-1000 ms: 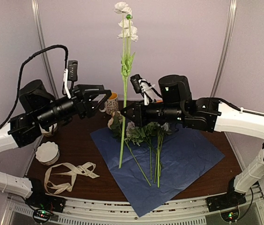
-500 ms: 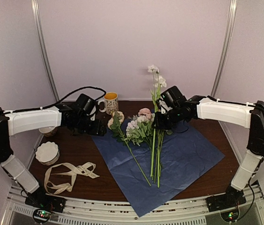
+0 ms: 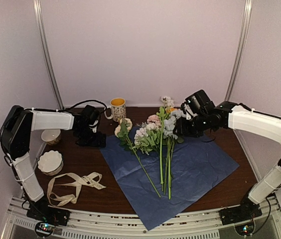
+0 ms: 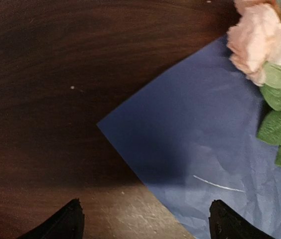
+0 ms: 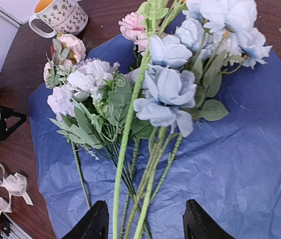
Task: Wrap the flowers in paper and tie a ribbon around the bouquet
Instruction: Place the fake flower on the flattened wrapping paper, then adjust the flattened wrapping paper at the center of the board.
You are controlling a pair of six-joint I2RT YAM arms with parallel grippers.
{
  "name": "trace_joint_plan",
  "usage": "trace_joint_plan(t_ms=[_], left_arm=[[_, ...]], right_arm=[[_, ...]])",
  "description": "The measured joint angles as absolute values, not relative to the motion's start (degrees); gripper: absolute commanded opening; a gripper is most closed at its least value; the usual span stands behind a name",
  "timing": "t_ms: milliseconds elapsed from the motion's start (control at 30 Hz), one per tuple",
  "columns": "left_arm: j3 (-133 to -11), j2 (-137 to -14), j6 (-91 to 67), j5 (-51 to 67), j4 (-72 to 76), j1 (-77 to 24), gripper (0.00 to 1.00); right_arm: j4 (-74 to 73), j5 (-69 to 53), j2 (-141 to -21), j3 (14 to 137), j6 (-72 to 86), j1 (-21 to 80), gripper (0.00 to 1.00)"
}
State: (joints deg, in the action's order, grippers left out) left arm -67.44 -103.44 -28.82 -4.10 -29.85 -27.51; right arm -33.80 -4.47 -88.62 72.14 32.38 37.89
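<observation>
The paper (image 3: pixel 190 169), dark blue, lies flat on the brown table with the flowers (image 3: pixel 158 134) loose on it, blooms to the back and stems toward me. No wrapped bouquet is in view. My right gripper (image 3: pixel 179 128) is well above the table by the blooms. In the right wrist view it (image 5: pixel 148 224) is open, with green stems (image 5: pixel 123 149) running between its fingers, untouched. My left gripper (image 3: pixel 96 141) is open just above the paper's left corner (image 4: pixel 100 125), nothing between its fingers (image 4: pixel 73 221). The ribbon (image 3: pixel 73 185) lies curled at the front left.
A patterned mug (image 3: pixel 117 108) stands at the back behind the blooms. A white scalloped bowl (image 3: pixel 50 162) and a second small bowl (image 3: pixel 51 136) sit at the left edge. Grey walls close in the table on three sides.
The right arm brought the tall white-bloomed stem down onto the paper among the others and opened its jaws. The left arm dropped to the table at the paper's left corner.
</observation>
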Motion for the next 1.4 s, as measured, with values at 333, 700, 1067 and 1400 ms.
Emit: trace_joint_plan(t_ms=[333, 700, 1067, 1400], left_arm=[[-71.9, -111.3, -27.5, -0.5, -29.2, -25.0, 0.84], [-71.8, -112.7, -29.1, 11.3, -20.6, -28.1, 0.59], [-68.5, -112.8, -31.5, 16.7, -16.8, -29.0, 0.0], [-58.4, -107.2, -35.3, 18.3, -9.6, -29.2, 0.0]], right_arm=[[-36.9, 2.5, -83.4, 58.1, 31.8, 30.9, 0.71], [-30.7, -9.6, -98.3, 57.0, 31.2, 26.6, 0.68], [-24.6, -12.2, -90.3, 51.2, 32.6, 20.9, 0.78], [-24.4, -8.0, -65.7, 30.0, 45.8, 10.1, 0.77]])
